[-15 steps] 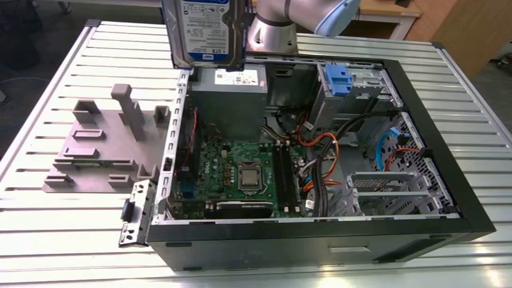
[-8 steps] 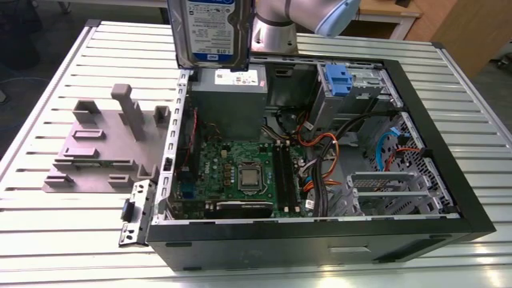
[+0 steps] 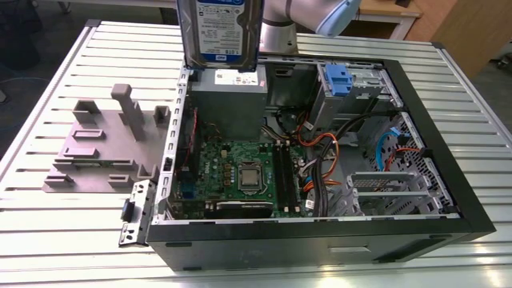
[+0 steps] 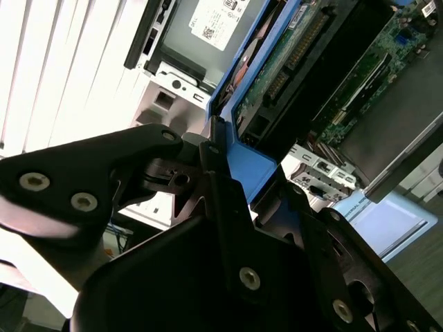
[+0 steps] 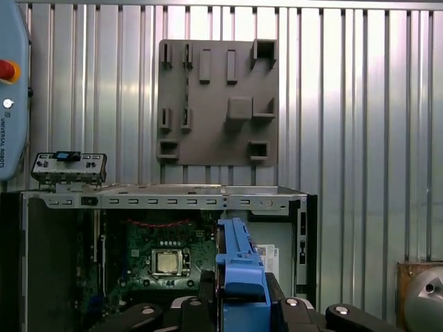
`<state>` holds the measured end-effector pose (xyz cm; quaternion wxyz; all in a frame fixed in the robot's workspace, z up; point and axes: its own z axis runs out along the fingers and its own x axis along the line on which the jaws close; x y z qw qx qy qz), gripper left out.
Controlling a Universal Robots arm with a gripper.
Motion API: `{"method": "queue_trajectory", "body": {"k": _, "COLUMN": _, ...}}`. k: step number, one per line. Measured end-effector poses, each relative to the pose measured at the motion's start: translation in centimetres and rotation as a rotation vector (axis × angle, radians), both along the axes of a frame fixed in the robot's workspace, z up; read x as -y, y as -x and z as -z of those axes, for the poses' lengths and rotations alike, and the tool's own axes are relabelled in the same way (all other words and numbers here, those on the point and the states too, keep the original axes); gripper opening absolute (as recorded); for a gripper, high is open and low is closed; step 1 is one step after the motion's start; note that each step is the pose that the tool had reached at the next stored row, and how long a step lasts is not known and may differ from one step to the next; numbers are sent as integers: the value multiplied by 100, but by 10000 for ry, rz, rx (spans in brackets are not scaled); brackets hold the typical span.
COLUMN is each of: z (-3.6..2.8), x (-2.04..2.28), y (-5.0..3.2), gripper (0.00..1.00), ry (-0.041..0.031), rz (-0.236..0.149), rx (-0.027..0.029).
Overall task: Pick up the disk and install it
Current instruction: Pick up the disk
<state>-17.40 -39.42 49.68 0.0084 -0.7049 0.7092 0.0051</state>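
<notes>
Slatted metal table (image 3: 48, 240) bears open computer case (image 3: 320, 243); tool (image 4: 220, 173) clamped on disk (image 3: 217, 30) above.

**Bright, even light; glare on the slats**

In the exterior view soft light falls evenly on the table (image 3: 64, 240). The disk (image 3: 220, 30) label shows no glare, and the inside of the case (image 3: 320, 237) lies in mild shade. In the second wrist view the table slats (image 4: 41, 76) burn out to white. In the first wrist view pale streaks shine along the slats (image 5: 104, 90), and the case interior is dim.
</notes>
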Motion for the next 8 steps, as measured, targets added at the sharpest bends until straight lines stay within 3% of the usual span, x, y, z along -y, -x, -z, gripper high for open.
{"method": "queue_trajectory", "body": {"k": 8, "z": 2, "x": 28, "y": -30, "gripper": 36, "ry": -1, "rz": 0, "rx": 0}}
